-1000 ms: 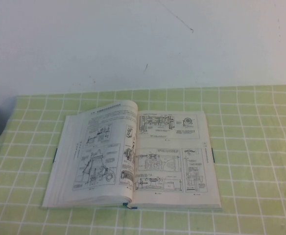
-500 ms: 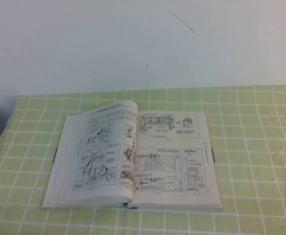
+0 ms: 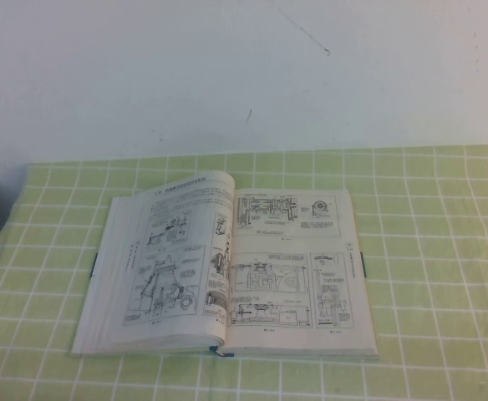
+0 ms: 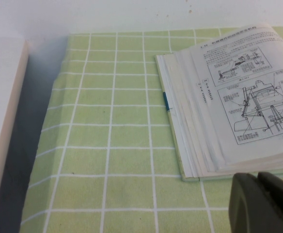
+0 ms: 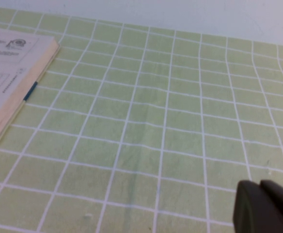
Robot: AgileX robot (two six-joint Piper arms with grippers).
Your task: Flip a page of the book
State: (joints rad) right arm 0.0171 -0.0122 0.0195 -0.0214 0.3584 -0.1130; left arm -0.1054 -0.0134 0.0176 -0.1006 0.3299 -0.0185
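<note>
The book (image 3: 227, 267) lies open and flat on the green checked cloth, its pages printed with black machine drawings. The left-hand page (image 3: 177, 259) bulges up a little near the spine; the right-hand page (image 3: 290, 263) lies flat. Neither arm shows in the high view. In the left wrist view my left gripper (image 4: 257, 175) hovers just off the near left corner of the book (image 4: 238, 97), its dark fingers pressed together on nothing. In the right wrist view my right gripper (image 5: 259, 183) is shut and empty over bare cloth, well clear of the book's right edge (image 5: 10, 73).
The green checked cloth (image 3: 428, 251) covers the table up to a white wall at the back. A white block (image 4: 1, 121) stands off the cloth's left edge, with a dark gap beside it. A thin blue cover edge (image 4: 166, 101) shows under the book's left pages.
</note>
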